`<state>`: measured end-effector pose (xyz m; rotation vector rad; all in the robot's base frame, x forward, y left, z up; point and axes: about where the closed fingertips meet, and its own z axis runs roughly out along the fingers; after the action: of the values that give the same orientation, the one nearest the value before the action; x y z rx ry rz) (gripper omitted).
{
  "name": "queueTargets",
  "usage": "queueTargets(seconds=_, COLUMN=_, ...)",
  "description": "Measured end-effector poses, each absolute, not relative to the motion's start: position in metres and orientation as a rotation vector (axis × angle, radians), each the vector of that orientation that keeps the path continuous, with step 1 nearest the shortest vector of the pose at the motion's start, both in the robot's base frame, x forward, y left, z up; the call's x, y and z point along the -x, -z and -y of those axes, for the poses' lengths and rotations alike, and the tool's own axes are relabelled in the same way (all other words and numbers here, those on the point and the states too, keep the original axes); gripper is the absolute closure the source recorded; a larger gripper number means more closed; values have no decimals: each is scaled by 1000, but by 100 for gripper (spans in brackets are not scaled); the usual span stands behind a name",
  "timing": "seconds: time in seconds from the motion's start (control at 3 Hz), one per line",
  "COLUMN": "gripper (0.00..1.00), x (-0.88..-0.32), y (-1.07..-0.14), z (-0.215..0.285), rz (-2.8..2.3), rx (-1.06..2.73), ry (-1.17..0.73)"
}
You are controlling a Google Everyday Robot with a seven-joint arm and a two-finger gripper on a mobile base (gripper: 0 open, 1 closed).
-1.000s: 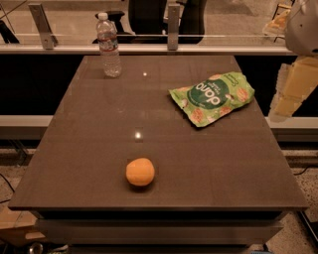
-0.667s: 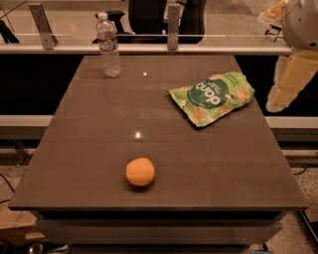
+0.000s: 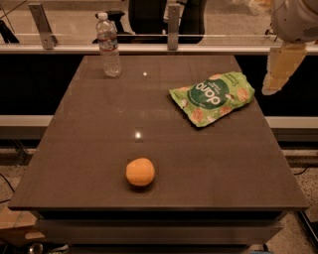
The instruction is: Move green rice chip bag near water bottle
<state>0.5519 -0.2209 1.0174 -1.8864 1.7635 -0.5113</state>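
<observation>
Chip bag one, bottle one, tool right

The table was square and dark brown, with a smooth top; two small light glints showed on its surface; a lower tier stood out beneath its front edge. Behind it ran a pale horizontal rail carrying two metal uprights; a dark chair stood beyond the rail; a pale ledge ran lower down on either side. The floor at the lower left was speckled. The claw hung off the table's right side, near its far corner.
</observation>
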Motion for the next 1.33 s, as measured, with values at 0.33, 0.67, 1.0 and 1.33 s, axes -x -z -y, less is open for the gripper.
queueTargets(seconds=0.33, gripper=0, x=-586, y=-1014, z=228, rz=-1743, rx=1949, ry=602)
queueTargets(seconds=0.67, gripper=0, x=-612, y=-1003, z=226, rz=-1730, rx=2046, ry=632)
queueTargets(seconds=1.0, gripper=0, x=-612, y=-1003, z=226, rz=-1730, rx=2046, ry=632)
queueTargets(seconds=1.33, gripper=0, x=-614, y=-1002, z=225, rz=-1764, rx=2070, ry=635)
